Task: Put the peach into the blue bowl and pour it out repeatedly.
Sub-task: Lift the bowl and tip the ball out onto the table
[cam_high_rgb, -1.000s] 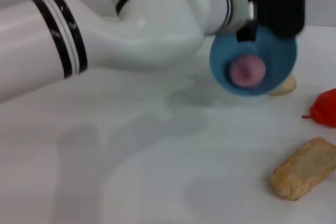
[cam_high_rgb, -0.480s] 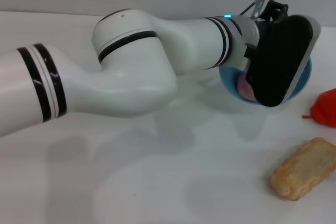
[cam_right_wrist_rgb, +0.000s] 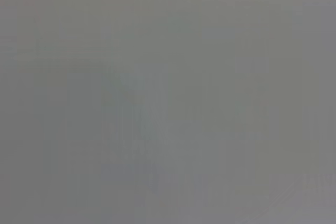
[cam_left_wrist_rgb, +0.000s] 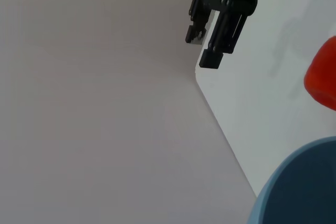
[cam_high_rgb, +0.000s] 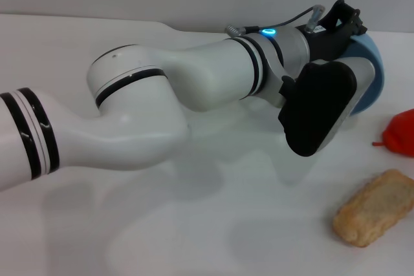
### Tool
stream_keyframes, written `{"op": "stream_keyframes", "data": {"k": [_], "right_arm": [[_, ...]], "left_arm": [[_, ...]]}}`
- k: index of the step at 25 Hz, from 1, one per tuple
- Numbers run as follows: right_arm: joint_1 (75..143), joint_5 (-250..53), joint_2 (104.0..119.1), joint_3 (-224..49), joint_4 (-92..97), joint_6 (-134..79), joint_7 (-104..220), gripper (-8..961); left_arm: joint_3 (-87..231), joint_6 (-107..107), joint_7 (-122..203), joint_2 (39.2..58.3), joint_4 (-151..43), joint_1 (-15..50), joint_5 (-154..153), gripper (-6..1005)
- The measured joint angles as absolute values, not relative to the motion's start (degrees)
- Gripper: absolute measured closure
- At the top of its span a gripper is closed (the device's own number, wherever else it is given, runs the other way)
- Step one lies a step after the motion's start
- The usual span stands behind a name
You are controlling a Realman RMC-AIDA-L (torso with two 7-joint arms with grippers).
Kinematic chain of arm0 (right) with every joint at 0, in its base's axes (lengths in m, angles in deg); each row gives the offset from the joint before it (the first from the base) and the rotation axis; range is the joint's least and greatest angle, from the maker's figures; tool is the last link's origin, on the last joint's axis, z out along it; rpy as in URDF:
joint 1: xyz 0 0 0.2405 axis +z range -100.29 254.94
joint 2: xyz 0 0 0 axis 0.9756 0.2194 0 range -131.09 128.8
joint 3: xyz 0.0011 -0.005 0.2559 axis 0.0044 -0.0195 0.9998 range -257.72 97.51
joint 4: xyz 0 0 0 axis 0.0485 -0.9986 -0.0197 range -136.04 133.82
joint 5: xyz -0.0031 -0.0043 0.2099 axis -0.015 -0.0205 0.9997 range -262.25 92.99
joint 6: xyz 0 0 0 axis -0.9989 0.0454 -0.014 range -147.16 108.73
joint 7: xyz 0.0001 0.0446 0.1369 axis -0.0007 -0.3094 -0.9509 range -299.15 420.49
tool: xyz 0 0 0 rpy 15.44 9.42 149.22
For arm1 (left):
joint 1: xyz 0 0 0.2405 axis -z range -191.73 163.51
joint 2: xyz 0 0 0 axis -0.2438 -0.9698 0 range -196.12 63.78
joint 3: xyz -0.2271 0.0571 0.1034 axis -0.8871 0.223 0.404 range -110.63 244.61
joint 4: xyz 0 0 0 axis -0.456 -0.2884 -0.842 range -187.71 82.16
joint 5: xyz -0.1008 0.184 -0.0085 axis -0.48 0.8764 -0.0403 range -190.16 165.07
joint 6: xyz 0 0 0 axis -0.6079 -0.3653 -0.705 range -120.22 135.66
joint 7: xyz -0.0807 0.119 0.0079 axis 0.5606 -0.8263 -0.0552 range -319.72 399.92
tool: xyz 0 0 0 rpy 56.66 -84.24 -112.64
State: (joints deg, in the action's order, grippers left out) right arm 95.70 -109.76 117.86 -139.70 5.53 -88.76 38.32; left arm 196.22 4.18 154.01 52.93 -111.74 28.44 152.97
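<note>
The blue bowl [cam_high_rgb: 371,74] is at the far right of the table, tipped so that part of its inside shows past my left gripper [cam_high_rgb: 346,92]. The gripper's black hand covers most of the bowl and is shut on its rim. A piece of the bowl [cam_left_wrist_rgb: 299,187] also fills a corner of the left wrist view. The peach is hidden in every view. My right gripper [cam_left_wrist_rgb: 203,51] hangs far off beyond the table edge, seen only in the left wrist view. The right wrist view is a blank grey.
A red item [cam_high_rgb: 400,132] lies at the right edge, just past the bowl, and shows again as the red item [cam_left_wrist_rgb: 323,74] in the left wrist view. A tan bread-like loaf [cam_high_rgb: 375,207] lies at the front right. My left arm spans the white table [cam_high_rgb: 194,224].
My left arm has shifted and rolled its wrist. The bowl turned from facing me with the peach inside to tipping sideways, and the peach went out of sight.
</note>
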Motion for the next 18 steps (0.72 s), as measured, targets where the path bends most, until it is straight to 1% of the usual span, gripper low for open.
{"op": "stream_keyframes", "data": {"k": [3, 8, 18], "right_arm": [[95.8, -109.8, 117.86, -139.7, 5.5, -88.7, 38.3, 316], [96.0, -109.8, 117.90, -139.7, 5.5, -88.7, 38.3, 316], [96.3, -109.8, 117.95, -139.7, 5.5, -88.6, 38.3, 317]], "left_arm": [[196.4, 5.2, 153.5, 52.92, -111.3, 28.3, 153.0, 999], [197.2, 13.1, 148.0, 52.92, -108.4, 26.8, 152.9, 999], [197.1, 17.0, 147.5, 52.92, -107.1, 25.9, 152.6, 999]]}}
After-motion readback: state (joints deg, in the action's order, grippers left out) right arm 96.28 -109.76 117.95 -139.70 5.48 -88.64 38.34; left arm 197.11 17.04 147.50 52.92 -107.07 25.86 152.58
